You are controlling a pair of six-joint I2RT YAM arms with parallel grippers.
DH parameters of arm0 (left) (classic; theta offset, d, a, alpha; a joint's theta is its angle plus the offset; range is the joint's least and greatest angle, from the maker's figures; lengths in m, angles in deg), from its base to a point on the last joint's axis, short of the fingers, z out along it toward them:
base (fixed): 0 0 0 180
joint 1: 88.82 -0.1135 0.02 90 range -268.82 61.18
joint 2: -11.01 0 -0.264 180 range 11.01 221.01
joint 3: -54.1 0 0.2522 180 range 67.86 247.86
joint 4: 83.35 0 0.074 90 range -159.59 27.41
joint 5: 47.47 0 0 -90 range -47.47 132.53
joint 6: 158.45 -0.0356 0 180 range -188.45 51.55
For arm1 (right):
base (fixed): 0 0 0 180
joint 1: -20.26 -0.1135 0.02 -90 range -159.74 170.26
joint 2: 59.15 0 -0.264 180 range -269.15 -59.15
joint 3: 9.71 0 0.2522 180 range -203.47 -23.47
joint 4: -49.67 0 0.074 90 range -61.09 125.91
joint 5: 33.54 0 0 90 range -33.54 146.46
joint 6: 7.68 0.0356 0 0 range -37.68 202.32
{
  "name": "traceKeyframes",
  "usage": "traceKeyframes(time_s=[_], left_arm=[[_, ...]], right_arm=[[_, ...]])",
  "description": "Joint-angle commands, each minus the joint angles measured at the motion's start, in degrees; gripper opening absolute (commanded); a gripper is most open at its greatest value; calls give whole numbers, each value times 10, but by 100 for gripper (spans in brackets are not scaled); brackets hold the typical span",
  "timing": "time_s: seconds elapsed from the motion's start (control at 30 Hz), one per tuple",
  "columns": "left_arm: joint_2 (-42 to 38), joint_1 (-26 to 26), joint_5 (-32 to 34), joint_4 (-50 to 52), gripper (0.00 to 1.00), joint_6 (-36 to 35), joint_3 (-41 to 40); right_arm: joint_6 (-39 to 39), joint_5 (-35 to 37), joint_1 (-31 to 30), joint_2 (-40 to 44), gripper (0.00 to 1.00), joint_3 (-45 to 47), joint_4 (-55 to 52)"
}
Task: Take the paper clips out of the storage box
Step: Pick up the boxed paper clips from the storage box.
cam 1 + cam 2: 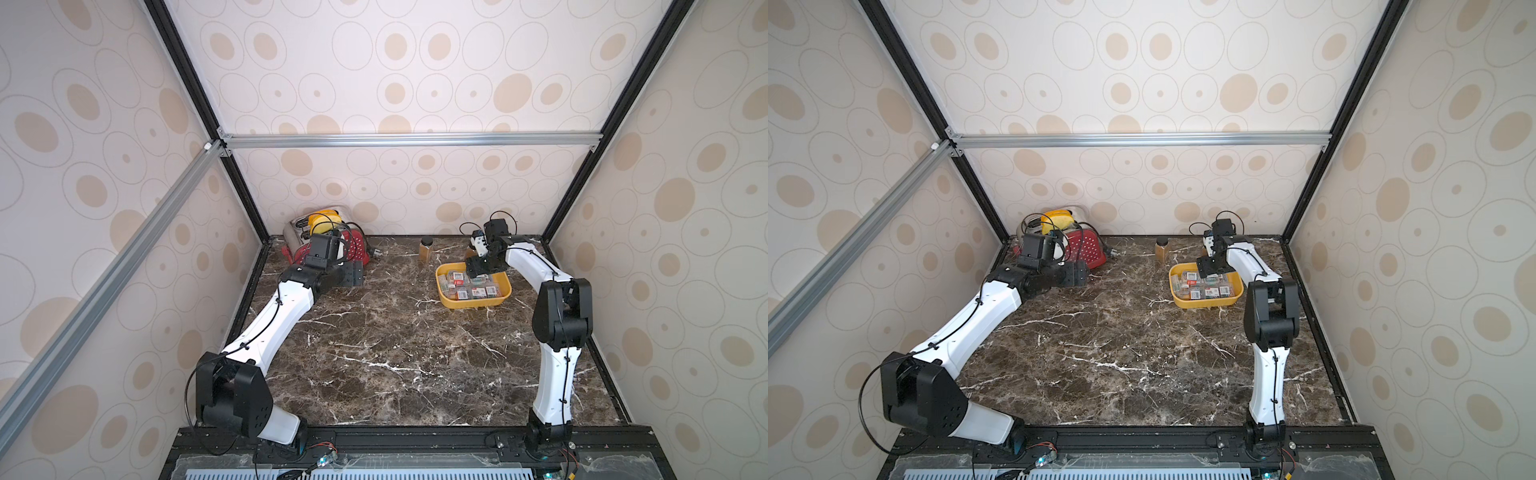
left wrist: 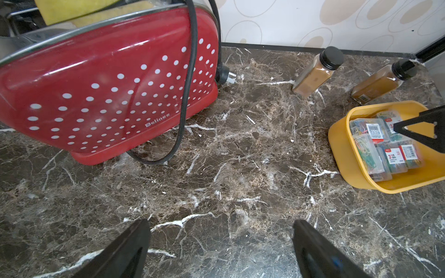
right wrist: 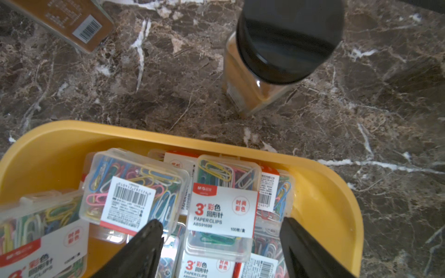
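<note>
Right tool (image 3: 221, 225), jaws apart and gripping nothing, hovers over the paper clips (image 3: 134, 192) heaped in the yellow storage box (image 3: 325, 197), which sits at centre right of both top views on the marble counter (image 1: 374, 353). The clear cases look light, rigid and slick; a pinch across the short sides of the topmost labelled case seems safest. Left tool (image 2: 221, 223), released and empty, hangs over bare counter beside the red toaster (image 2: 108, 91).

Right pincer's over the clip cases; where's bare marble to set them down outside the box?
Widest: the marble between the storage box and the near rail. Also: the strip between the toaster and the nearer bottle. Crowded: behind the box, with a second bottle; the toaster's cord loops onto the marble.
</note>
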Motion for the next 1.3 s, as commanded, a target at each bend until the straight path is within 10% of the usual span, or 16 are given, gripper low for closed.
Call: traceKeyframes(time_s=[0.0, 1.0, 1.27], left_arm=[[-18, 2, -7, -1, 95, -2, -6], [-10, 3, -12, -9, 96, 3, -8], [-11, 3, -7, -10, 96, -2, -7]], right_arm=[[2, 24, -1, -10, 81, 7, 1], [6, 12, -2, -33, 71, 9, 3], [8, 7, -2, -30, 41, -3, -9]])
